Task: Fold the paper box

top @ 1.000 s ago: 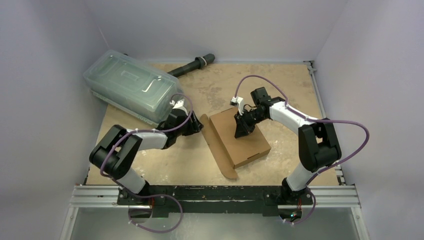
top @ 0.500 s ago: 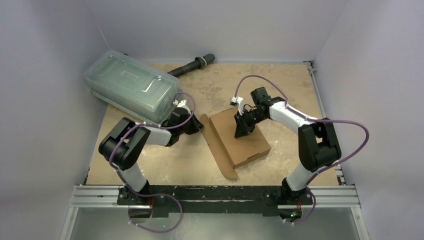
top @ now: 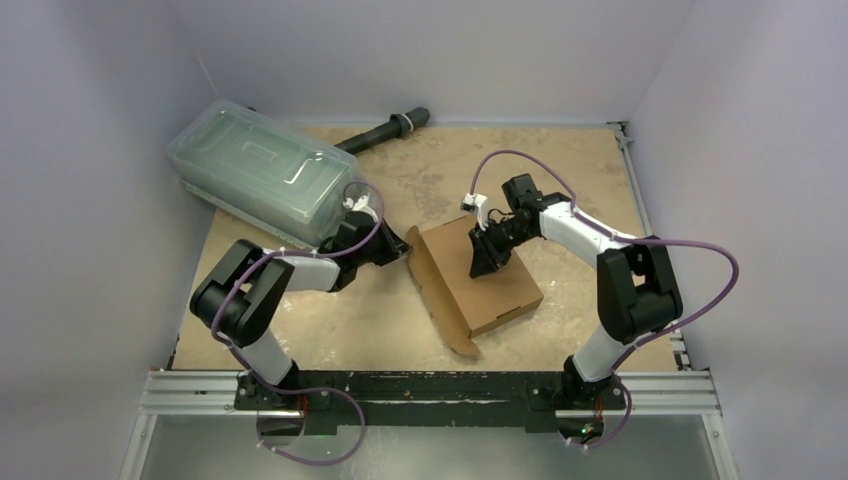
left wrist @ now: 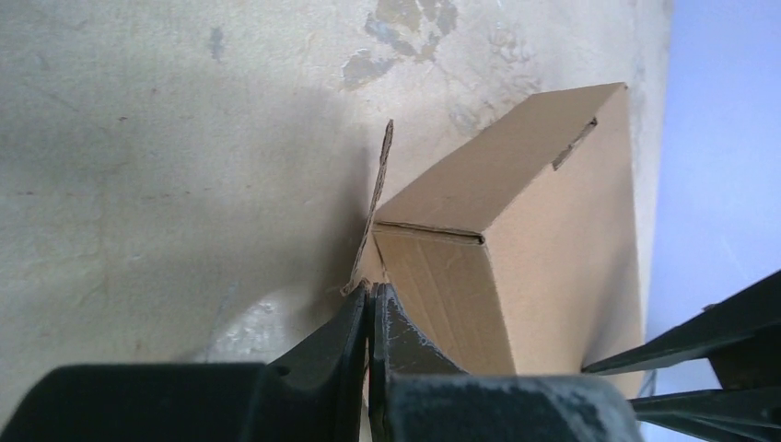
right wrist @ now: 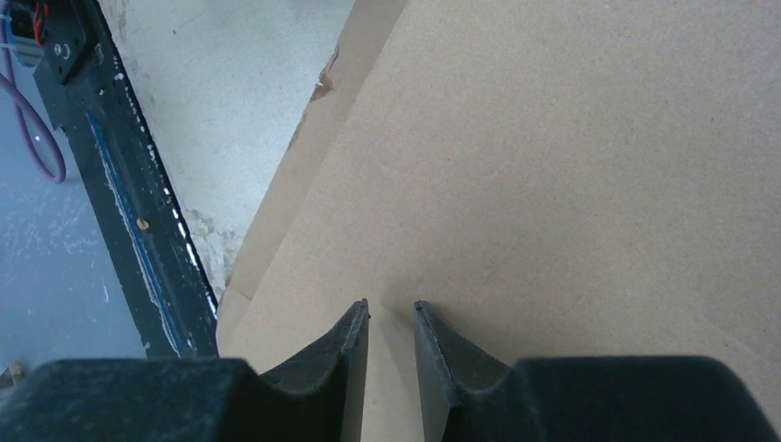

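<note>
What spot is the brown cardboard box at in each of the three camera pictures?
Top external: the paper box lies near the picture's centre.
Left wrist: the paper box sits right of centre, seen from one corner.
Right wrist: the paper box fills most of the picture, top face up close.
Shared landmark: its long side flap.

Brown paper box [top: 500, 295] mid-table, left jaws at its raised flap, right jaws seemingly on top
</note>
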Controlling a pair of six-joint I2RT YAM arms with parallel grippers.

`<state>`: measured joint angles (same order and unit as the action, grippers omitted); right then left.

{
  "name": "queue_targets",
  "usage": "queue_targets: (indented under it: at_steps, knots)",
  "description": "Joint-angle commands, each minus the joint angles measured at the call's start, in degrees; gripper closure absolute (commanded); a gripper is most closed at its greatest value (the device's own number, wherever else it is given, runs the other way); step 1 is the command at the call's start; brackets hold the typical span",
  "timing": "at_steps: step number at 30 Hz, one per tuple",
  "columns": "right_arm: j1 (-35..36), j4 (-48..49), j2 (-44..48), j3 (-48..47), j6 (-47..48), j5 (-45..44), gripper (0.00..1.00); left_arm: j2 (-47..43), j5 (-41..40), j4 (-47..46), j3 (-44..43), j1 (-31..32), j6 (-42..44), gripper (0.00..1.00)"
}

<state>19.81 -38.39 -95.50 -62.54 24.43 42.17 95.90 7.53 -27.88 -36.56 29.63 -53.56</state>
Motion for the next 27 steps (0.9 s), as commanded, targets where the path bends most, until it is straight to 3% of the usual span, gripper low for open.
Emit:
queue_targets:
  at_steps: [1, 7, 10, 12, 21, 27]
  knots:
    - [0.13, 0.42, -0.94, -0.17, 1.53, -3.69, 0.7, -0.77, 7.29, -2.94, -2.31, 0.08, -9.73, 1.0]
    - [0.14, 0.42, -0.74, -0.3, 1.34, -3.83, 0.69, 2.58, 10.92, -9.36, -1.41, 0.08, -14.09, 1.0]
    - [0.11, 0.58, -0.77, -0.35, 1.18, -4.15, 0.69, 3.85, 12.6, -13.63, -0.28, 0.08, -16.64, 0.85]
    - [0.07, 0.65, -0.76, -0.39, 1.11, -4.2, 0.69, 4.32, 13.45, -15.42, 0.16, 0.17, -17.64, 0.8]
    - [0.04, 0.01, 0.14, -0.91, 1.51, -2.58, 0.68, 6.62, 15.88, -31.07, 6.26, 1.93, -22.85, 0.74]
    - [0.05, -1.47, 1.37, -1.41, 3.41, -1.83, 0.6, 10.42, 16.58, -42.69, 8.47, 4.21, -26.4, 0.71]
